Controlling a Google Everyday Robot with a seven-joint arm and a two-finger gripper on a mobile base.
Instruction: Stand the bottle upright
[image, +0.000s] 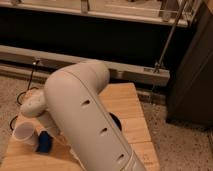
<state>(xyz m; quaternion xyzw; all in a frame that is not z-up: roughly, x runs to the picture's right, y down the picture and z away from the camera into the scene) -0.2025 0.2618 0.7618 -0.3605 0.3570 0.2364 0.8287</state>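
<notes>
Wooden table (129, 102): pale planks, seams running side to side; stands on speckled floor (175, 145). White cup (24, 133) on tabletop near left edge. Blue object (44, 143) on tabletop just right of cup, close beside it; contact cannot be told. Dark round thing (116, 121) on tabletop well right of cup, mostly hidden behind white arm (87, 115). Arm covers table's middle, right of cup. Gripper partly in sight below wrist, on cup's right side.
</notes>
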